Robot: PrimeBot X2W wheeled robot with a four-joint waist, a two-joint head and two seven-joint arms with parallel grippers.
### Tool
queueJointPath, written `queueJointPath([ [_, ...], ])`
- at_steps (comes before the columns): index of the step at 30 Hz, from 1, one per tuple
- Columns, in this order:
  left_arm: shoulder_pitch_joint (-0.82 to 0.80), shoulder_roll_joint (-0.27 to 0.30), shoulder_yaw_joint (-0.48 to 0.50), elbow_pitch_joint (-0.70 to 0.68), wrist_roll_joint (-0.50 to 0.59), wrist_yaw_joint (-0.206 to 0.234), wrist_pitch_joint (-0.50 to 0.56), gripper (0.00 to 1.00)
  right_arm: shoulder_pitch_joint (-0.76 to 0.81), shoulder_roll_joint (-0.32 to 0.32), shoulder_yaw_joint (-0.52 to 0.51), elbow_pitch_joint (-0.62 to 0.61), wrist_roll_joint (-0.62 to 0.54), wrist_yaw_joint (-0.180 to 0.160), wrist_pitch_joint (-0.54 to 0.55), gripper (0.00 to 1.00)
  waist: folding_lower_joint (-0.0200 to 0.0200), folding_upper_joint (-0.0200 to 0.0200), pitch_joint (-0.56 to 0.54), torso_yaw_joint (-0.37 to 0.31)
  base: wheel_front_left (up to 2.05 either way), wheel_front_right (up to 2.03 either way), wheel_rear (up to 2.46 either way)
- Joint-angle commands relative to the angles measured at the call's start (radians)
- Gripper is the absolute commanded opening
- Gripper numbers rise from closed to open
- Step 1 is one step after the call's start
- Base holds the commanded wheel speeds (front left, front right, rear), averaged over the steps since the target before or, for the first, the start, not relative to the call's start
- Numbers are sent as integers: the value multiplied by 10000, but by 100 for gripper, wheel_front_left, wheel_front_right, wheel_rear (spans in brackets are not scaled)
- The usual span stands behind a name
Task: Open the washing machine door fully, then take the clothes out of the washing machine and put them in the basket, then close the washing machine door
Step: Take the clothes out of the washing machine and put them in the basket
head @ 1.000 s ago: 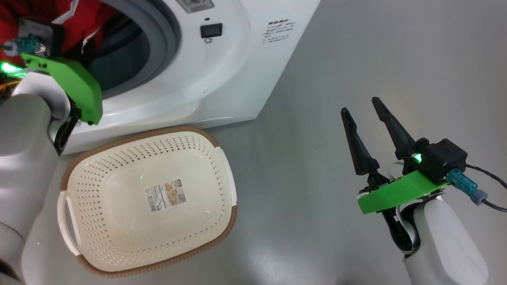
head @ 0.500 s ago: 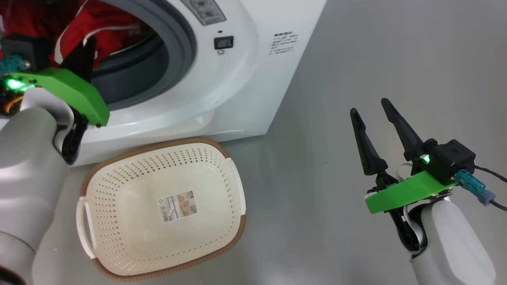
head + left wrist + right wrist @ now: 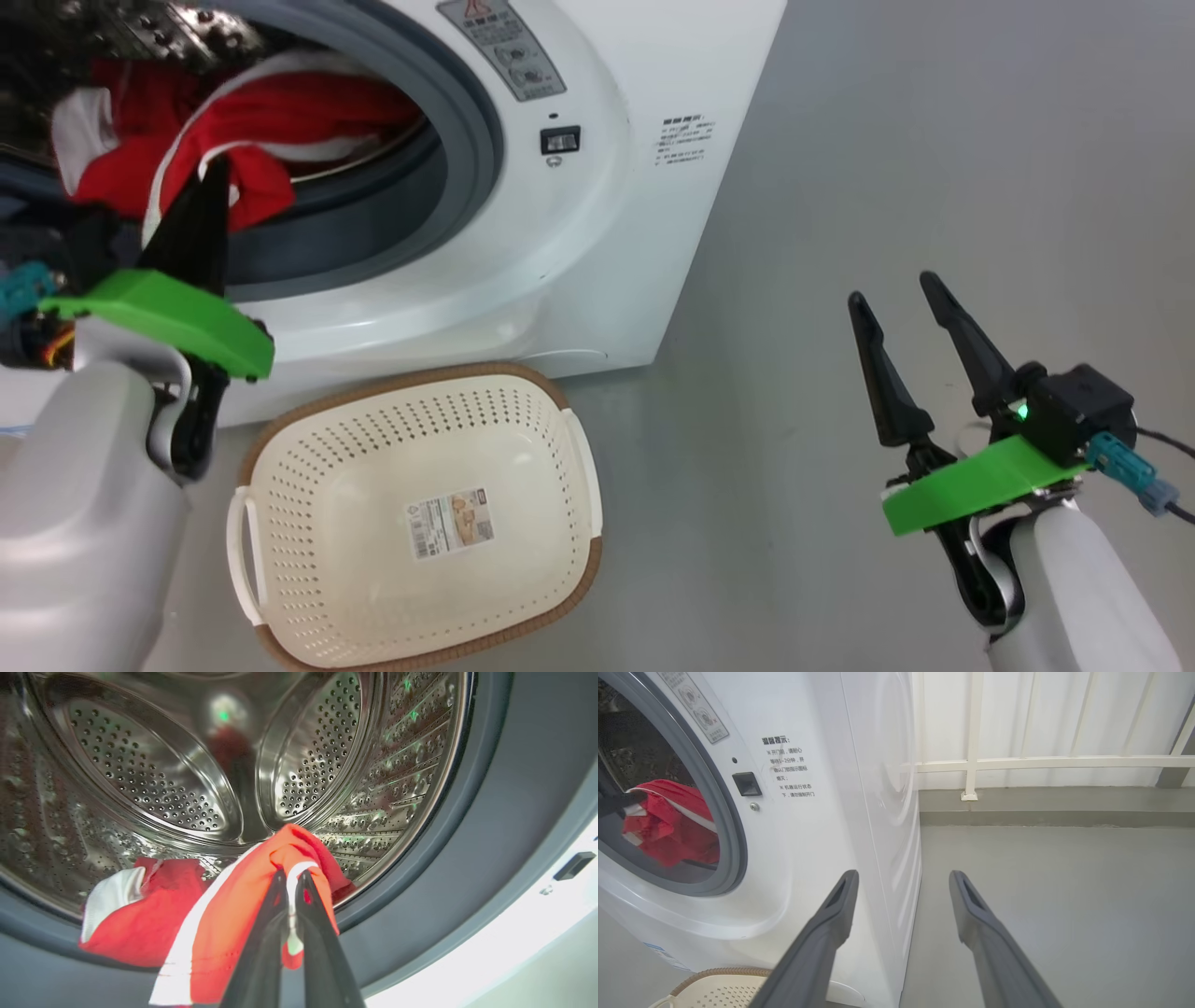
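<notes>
One big white front-loading washing machine takes the upper left of my head view, grey rubber ring round its perforated steel drum, mouth uncovered. Just in front of it on the grey floor sits the cream perforated plastic basket with a brown woven-look rim, paper label on its bottom. Soft bright red clothes with white stripes lie at the drum mouth, part hanging over the ring's lower lip. My left gripper is pinched tight on a fold of that red cloth, right at its white trim. My right gripper hangs over the floor right of the machine, jaws spread wide, empty, well apart from the basket.
</notes>
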Motion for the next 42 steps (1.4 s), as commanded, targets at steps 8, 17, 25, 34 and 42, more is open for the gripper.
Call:
queueJointPath([
  [8, 1317, -85, 2011, -1460, 1440, -66, -106, 0, 553, -134, 104, -183, 61, 16, -118, 100, 0, 0, -506, 197, 0, 0, 0],
  [17, 2660, -644, 3217, -2818, 2396, -225, -106, 0, 881, -207, -60, -219, 74, 16, -118, 100, 0, 0, -898, 328, 0, 0, 0],
  [25, 3942, -981, 3813, -4327, 2835, -258, -106, 0, 1134, -275, -211, -291, 81, 16, -118, 100, 0, 0, -1113, 482, 0, 0, 0],
  [34, 5330, -1339, 4164, -6175, 3106, -261, -106, 0, 1291, -339, -298, -306, 61, 16, -118, 100, 0, 0, -1309, 735, 0, 0, 0],
  [42, 6614, -1490, 4364, -7958, 3359, -262, -107, 0, 1380, -420, -385, -366, 64, 16, -118, 100, 0, 0, -1361, 933, 0, 0, 0],
])
